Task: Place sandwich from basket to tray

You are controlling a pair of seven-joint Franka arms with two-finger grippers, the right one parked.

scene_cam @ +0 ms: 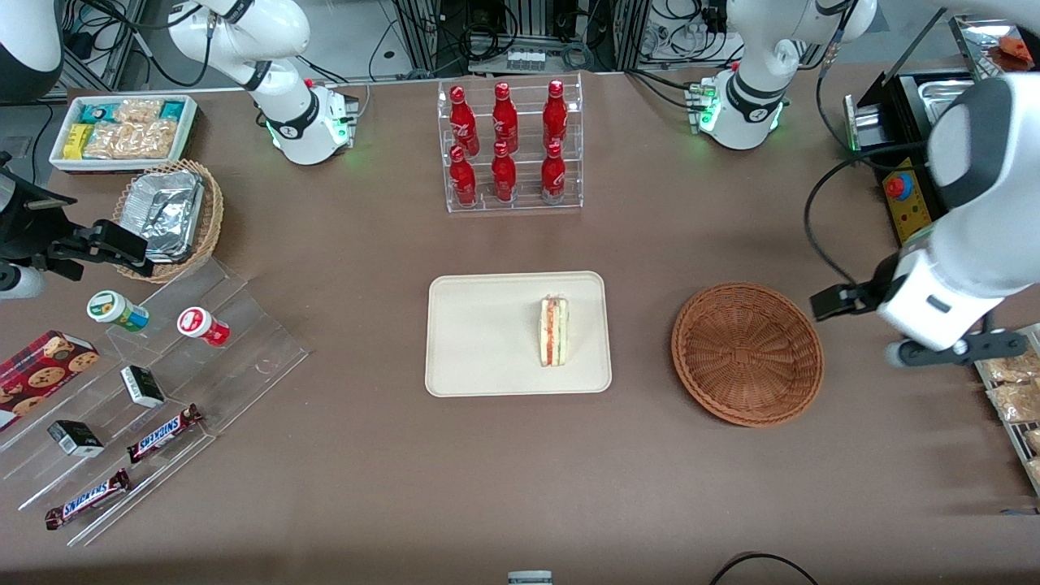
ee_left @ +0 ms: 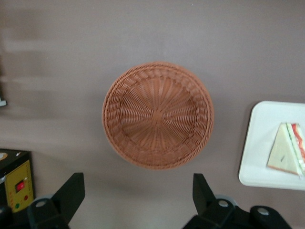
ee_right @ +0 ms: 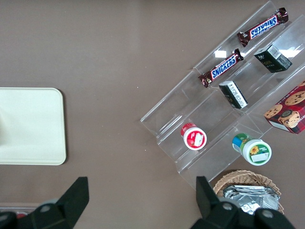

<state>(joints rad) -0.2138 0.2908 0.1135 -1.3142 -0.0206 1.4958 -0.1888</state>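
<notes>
The sandwich (scene_cam: 554, 331), a white-bread wedge with red and green filling, lies on the cream tray (scene_cam: 479, 333) at mid-table. It also shows in the left wrist view as the sandwich (ee_left: 285, 155) on the tray (ee_left: 259, 143). The reddish-brown woven basket (scene_cam: 747, 353) sits beside the tray toward the working arm's end, and the basket (ee_left: 157, 114) holds nothing. My gripper (scene_cam: 837, 302) hangs high above the table next to the basket, toward the working arm's end. The gripper (ee_left: 137, 183) is open with only bare table between its fingers. A corner of the tray (ee_right: 28, 124) shows in the right wrist view.
A clear rack of red bottles (scene_cam: 510, 146) stands farther from the front camera than the tray. Toward the parked arm's end are a stepped acrylic stand with snacks (scene_cam: 162, 382), a tan basket of foil containers (scene_cam: 175, 215) and a snack bin (scene_cam: 122, 130). A yellow control box (scene_cam: 906, 203) and a packet rack (scene_cam: 1016, 398) sit near the working arm.
</notes>
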